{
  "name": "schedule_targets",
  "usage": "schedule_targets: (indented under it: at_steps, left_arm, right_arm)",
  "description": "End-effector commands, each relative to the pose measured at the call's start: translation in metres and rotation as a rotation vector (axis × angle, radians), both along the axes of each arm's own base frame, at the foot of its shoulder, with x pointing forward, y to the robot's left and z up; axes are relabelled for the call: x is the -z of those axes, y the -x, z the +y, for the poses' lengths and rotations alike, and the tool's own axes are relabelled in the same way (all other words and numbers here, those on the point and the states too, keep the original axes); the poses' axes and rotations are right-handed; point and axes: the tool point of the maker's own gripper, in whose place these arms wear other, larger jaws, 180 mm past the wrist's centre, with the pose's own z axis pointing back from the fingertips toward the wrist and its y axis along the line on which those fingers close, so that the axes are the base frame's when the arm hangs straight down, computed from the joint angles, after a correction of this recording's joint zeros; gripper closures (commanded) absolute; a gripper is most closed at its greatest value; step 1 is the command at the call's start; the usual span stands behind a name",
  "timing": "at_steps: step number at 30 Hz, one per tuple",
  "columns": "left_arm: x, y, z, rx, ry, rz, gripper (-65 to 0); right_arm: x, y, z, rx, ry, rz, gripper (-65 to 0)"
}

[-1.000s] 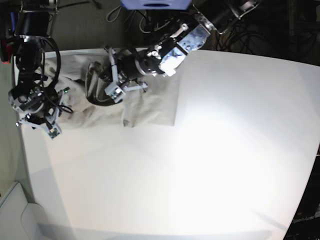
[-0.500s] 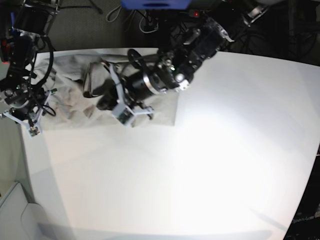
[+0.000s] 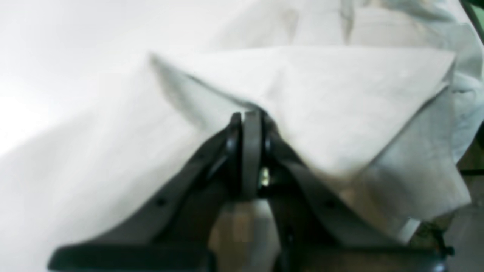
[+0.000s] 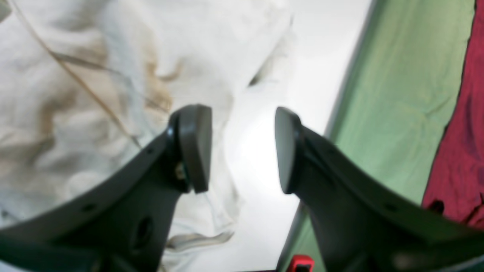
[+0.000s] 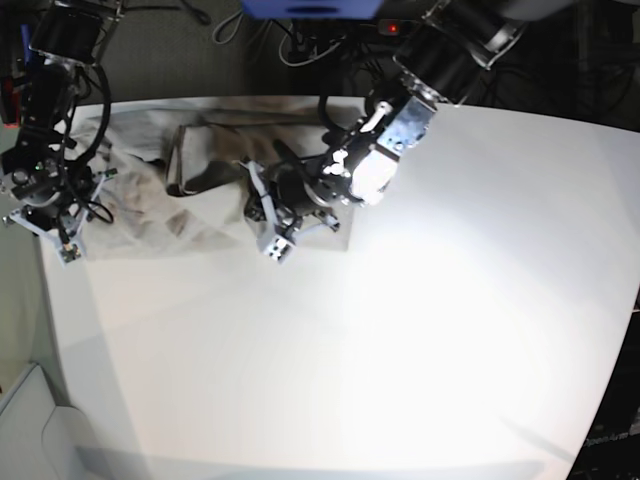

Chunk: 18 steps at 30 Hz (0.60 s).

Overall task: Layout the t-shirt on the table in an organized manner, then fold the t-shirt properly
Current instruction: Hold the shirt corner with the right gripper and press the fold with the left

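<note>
The light grey-beige t-shirt (image 5: pixel 150 225) lies rumpled at the far left corner of the white table (image 5: pixel 400 350). My left gripper (image 5: pixel 272 238) is at the shirt's near edge. In the left wrist view the left gripper (image 3: pixel 247 121) is shut on a raised fold of the t-shirt (image 3: pixel 340 113), which drapes away from the fingertips. My right gripper (image 5: pixel 50 228) hangs by the table's left edge. In the right wrist view the right gripper (image 4: pixel 240 149) is open over bare table (image 4: pixel 321 56), with the wrinkled t-shirt (image 4: pixel 75 113) just beside its left finger (image 4: pixel 194 147). Nothing is between its fingers.
Past the table's left edge lie a green surface (image 4: pixel 397 94) and a red cloth (image 4: pixel 465 132). Cables and dark equipment (image 5: pixel 290 40) crowd the space behind the table. A white object (image 5: pixel 30 430) sits at the lower left off the table.
My left gripper has moved from the shirt's middle toward its near edge, pulling a fold along. The right gripper has shifted left to the table's edge.
</note>
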Motion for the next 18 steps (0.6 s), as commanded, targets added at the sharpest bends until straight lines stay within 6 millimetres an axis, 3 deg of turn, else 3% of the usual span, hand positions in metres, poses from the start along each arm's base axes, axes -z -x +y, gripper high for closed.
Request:
schedule_targets:
  at_steps: [1,7,18]
  left_arm:
    - [-0.019,-0.013,-0.018,0.009,0.050,-0.039,-1.4]
    - [-0.038,-0.033,-0.062,0.015,0.113,-0.047,-1.4]
    - [-0.094,-0.065,-0.067,-0.134,0.390,-0.222,-1.5]
  right_arm:
    - [-0.014,-0.010,-0.003,-0.017,0.018,-0.041,-27.7]
    - [-0.014,-0.010,-0.003,-0.017,0.017,-0.041,-27.7]
    - [-0.015,-0.009,-0.006,-0.013,0.023,-0.041,-27.7]
